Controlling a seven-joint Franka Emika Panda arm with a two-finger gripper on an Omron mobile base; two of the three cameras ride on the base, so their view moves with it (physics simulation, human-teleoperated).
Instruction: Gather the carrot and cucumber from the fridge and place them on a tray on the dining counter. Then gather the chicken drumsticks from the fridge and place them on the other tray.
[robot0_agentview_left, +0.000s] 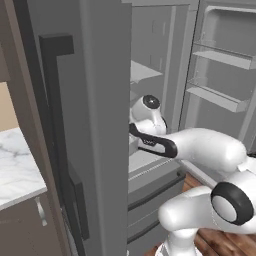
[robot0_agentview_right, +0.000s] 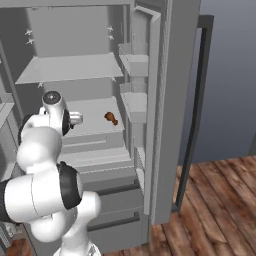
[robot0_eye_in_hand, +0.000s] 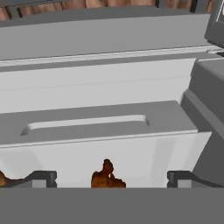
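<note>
Right now the gripper (robot0_eye_in_hand: 112, 178) stands wide open with nothing between its jaws; in the hand view its two dark fingertips (robot0_eye_in_hand: 43, 178) sit far apart at the bottom. Between them lies a brown chicken drumstick (robot0_eye_in_hand: 107, 176), resting on the pale shelf (robot0_eye_in_hand: 144, 153) of the fridge and not touched by either finger. A second brown piece (robot0_eye_in_hand: 4, 179) peeks in at the far left edge of that view, just outside the left fingertip; it is too cut off to say more than that it looks like another drumstick. Beyond the shelf's edge the hand view shows a grey drawer front (robot0_eye_in_hand: 87, 124) with a long recessed grip.

From the right base view, the drumstick (robot0_agentview_right: 111, 118) lies toward the right side of the middle shelf (robot0_agentview_right: 95, 122), near the inner wall, and the arm's wrist (robot0_agentview_right: 55, 112) reaches into the fridge (robot0_agentview_right: 75, 45) from the left at the same level. An upper shelf (robot0_agentview_right: 70, 67) sits above it, and drawers (robot0_agentview_right: 105, 165) stack below. The open right door (robot0_agentview_right: 160, 100) carries small bins (robot0_agentview_right: 135, 62) on its inside and a dark handle (robot0_agentview_right: 197, 100) along its outer edge.

In the left base view the white arm (robot0_agentview_left: 200, 150) stretches from the lower right into the fridge opening, past the open left door (robot0_agentview_left: 95, 125) with its dark handle (robot0_agentview_left: 57, 125). A marble counter (robot0_agentview_left: 15, 165) lies to the left, and wooden floor (robot0_agentview_right: 215, 200) shows below the doors.
</note>
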